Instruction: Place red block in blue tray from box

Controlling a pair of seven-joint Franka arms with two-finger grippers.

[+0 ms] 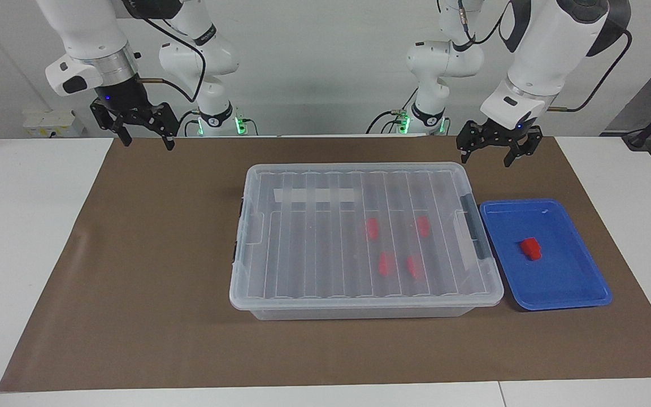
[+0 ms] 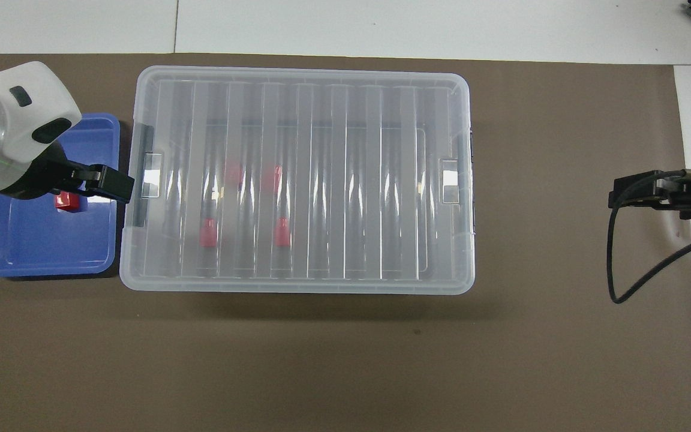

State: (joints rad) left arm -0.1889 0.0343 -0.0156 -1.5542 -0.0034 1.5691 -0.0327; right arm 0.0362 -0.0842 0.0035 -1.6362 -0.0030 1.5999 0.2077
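One red block (image 1: 530,249) lies in the blue tray (image 1: 557,277), also in the overhead view (image 2: 66,201). The tray (image 2: 45,246) sits beside the box at the left arm's end. The clear box (image 1: 314,243) stands mid-table with its ribbed lid on (image 2: 333,180). Several more red blocks (image 1: 385,264) show through the lid (image 2: 208,233). My left gripper (image 1: 498,148) is open and empty, raised by the tray's edge nearest the box; from overhead (image 2: 108,183) it covers part of the tray. My right gripper (image 1: 143,133) is open and empty, and waits raised at the right arm's end (image 2: 639,195).
A brown mat (image 1: 133,282) covers the white table (image 1: 20,226) under the box and tray. Black latches (image 1: 471,217) sit on the box's short ends. A black cable (image 2: 612,258) hangs from the right arm.
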